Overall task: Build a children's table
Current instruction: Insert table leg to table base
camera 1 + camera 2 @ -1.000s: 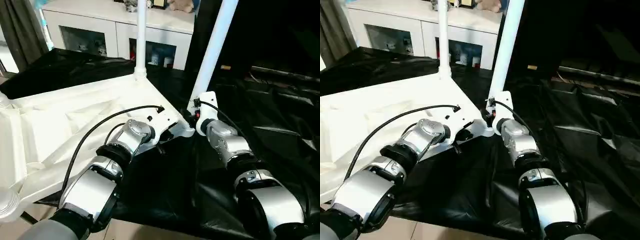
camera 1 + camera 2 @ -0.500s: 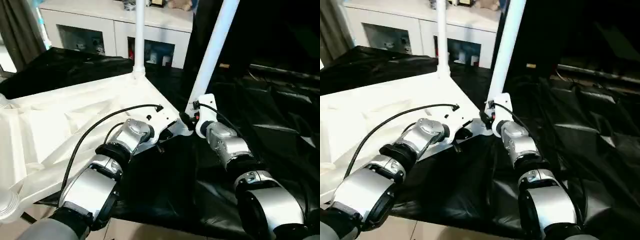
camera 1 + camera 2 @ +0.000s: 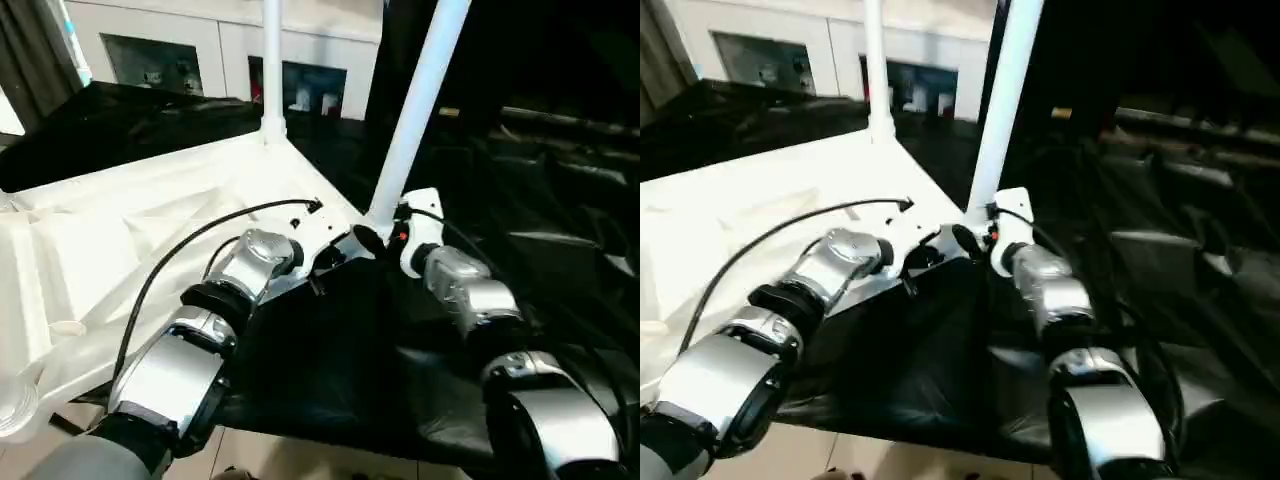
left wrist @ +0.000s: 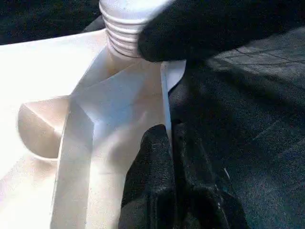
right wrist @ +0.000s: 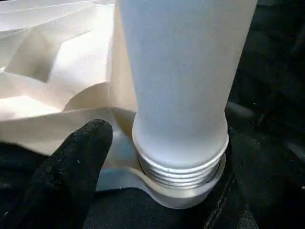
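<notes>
Behind, a white cabinet [image 3: 200,50] — black sheeting [image 3: 560,250] all around.

You're working in what looks like a furnished room in a home or a showroom set up for trials, rather than a workshop. Along the far wall stands a low white cabinet [image 3: 200,50] with glass doors and small items behind them. A dark curtain [image 3: 35,55] hangs at the far left. Black plastic sheeting [image 3: 540,200] is draped over the work surface.

Both silver forearms [image 3: 240,290] forward, converging.
</notes>
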